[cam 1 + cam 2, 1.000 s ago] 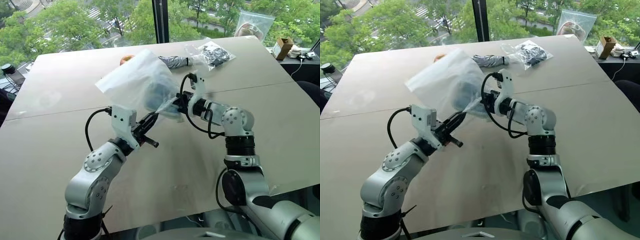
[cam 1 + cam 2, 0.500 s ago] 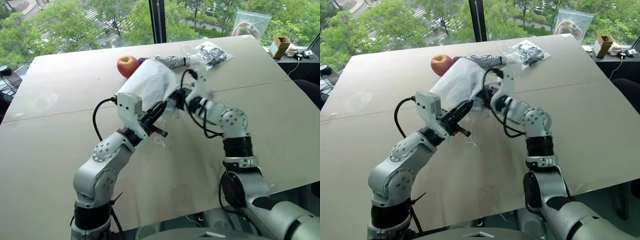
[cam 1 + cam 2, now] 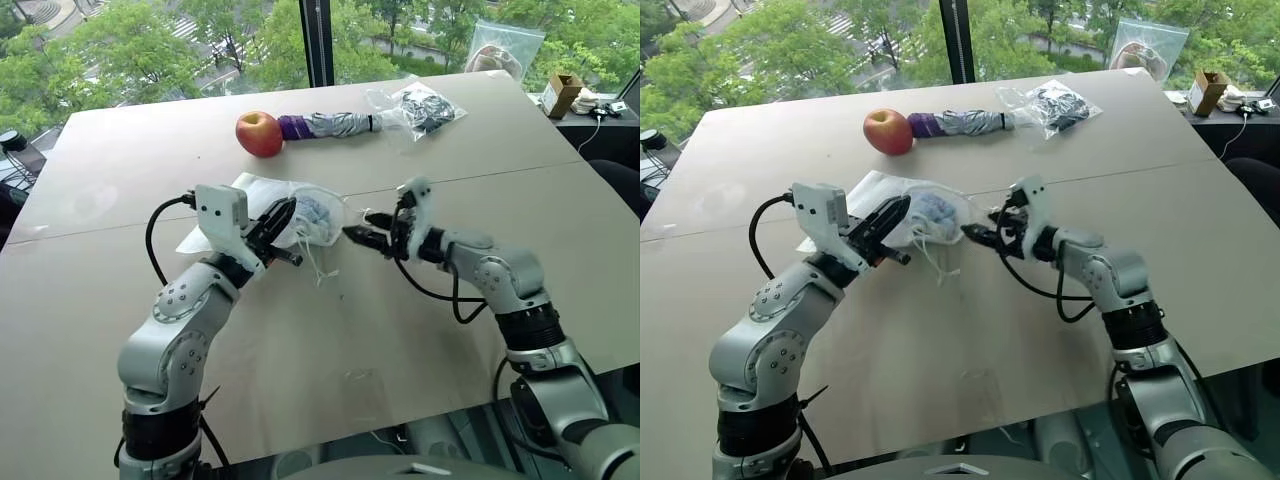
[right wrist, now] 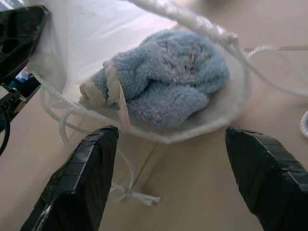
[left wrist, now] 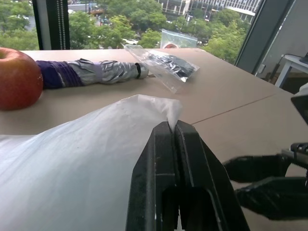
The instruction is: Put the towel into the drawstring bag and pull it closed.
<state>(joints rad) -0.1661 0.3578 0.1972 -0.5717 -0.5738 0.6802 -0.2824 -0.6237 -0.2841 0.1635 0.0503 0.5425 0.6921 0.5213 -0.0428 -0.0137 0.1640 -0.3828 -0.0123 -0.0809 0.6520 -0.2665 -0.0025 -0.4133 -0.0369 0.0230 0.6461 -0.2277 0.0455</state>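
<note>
The white drawstring bag [image 3: 262,196] lies on the table with its mouth facing my right arm. The light blue towel [image 4: 166,79] sits bunched just inside that mouth, showing through the thin fabric [image 3: 316,211]. My left gripper [image 3: 281,214] is shut on the bag's upper edge, the cloth pinched between its fingers [image 5: 166,144]. My right gripper [image 3: 357,226] stands open a short way from the mouth, its fingers [image 4: 79,180] spread with nothing between them. White cord loops [image 3: 318,266] trail from the mouth onto the table.
A red apple [image 3: 259,133] and a folded grey-purple umbrella [image 3: 328,124] lie behind the bag. A clear plastic bag with dark contents [image 3: 425,108] sits at the back right. A small cardboard box [image 3: 564,95] stands off the table's far right corner.
The bag, held up between both grippers before, now lies on the table. My right gripper has let go, opened and drawn back to the right. The left keeps its hold.
</note>
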